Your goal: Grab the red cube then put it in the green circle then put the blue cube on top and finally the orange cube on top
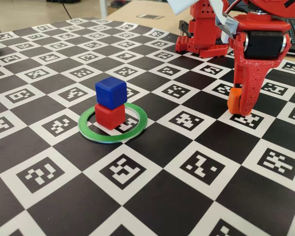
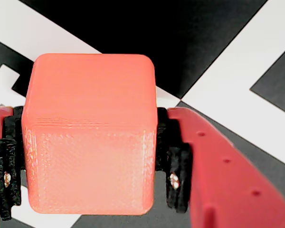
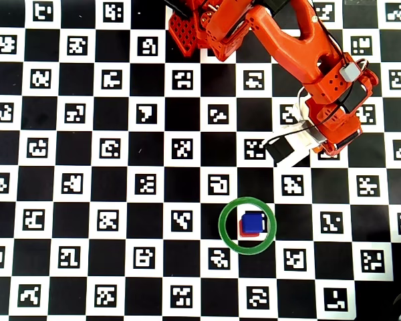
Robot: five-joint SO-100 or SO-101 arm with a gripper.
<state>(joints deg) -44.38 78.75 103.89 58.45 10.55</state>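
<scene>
The gripper [image 1: 242, 104] is clenched on the orange cube [image 2: 90, 135]: in the wrist view the black pads [image 2: 176, 166] press against the cube's two opposite sides, with the red jaws behind them. In the fixed view the orange cube [image 1: 234, 101] sits low between the fingers, at or just above the checkerboard marker mat [image 1: 152, 196]; whether it touches the mat cannot be told. It is held toward the right edge of the mat as the fixed view shows it, well apart from the green circle [image 1: 137, 127].

The red cube [image 1: 109, 116] stands inside the green circle, on the mat, near the ring's middle in the fixed view. The blue cube [image 1: 110, 92] rests on top of the red cube, turned slightly so its corners do not line up with those below. In the overhead view the blue cube [image 3: 254, 221] covers most of the red cube [image 3: 243, 231], which shows only as a thin strip at its left and lower sides, and both lie within the green circle [image 3: 227, 235].

The red arm [image 3: 301, 50] reaches from its base [image 1: 201, 34] at the far edge of the mat
</scene>
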